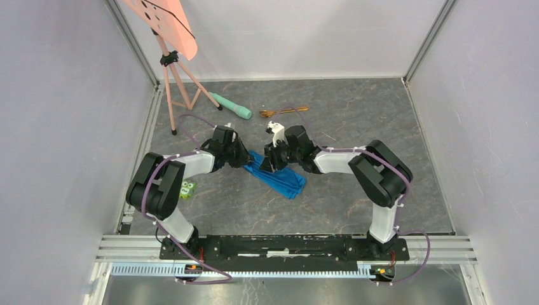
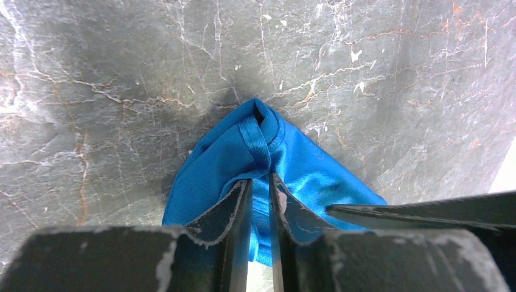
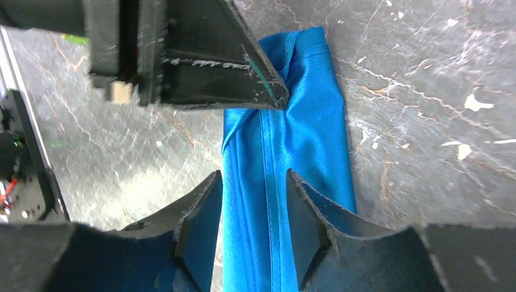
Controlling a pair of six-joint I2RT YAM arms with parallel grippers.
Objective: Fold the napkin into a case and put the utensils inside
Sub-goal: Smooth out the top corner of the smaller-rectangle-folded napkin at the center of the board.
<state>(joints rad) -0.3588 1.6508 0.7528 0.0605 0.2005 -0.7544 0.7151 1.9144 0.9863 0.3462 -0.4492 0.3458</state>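
Two grippers are seen at the napkin [image 1: 283, 181], which lies bunched into a narrow blue strip on the table [image 1: 356, 127]. The left gripper [image 2: 260, 177] is closed tight on a hemmed corner at the napkin's end nearer the utensils [image 1: 284, 112], with a fold of cloth pinched between its fingers. The right gripper [image 3: 252, 179] is held partly open astride the napkin, just beside that corner, with nothing gripped. The utensils are seen beyond the napkin, well apart from it, and a green cylinder [image 1: 232, 107] is seen near them. The cloth is judged light, limp and rather slick, so folds can be expected to slide and sag. Hold is best taken at hems and corners, where the layers are thickest.
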